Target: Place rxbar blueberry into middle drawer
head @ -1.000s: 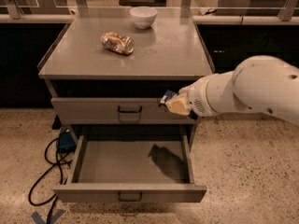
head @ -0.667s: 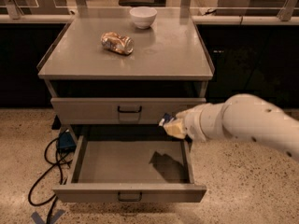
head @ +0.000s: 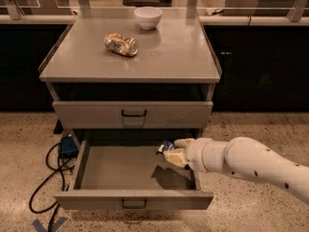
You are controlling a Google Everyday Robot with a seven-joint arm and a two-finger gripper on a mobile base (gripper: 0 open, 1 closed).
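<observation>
— Since the hand was level with the shut top drawer a second ago, where is it now?

— Lower. The hand [head: 170,152] has come down over the right rear part of the open middle drawer [head: 120,170], just inside its right wall. The white arm [head: 251,163] reaches in from the right and sits lower in view than before.

— And the snack bar?

— The snack bar [head: 165,145] is pinched in the hand, whose fingers are closed on it. Only a dark blue corner shows at their left. It hangs above the drawer floor, and a shadow [head: 166,175] falls on the tray beneath it.

— Has anything else changed?

— No. The top drawer [head: 133,114] stays shut. The white bowl [head: 147,17] stands at the back of the worktop [head: 183,57] as before. The shiny can [head: 120,44] lies on its side left of centre, near the bowl but apart from it. Dark cables [head: 46,178] trail on the floor left of the cabinet, by the drawer's left side.
</observation>
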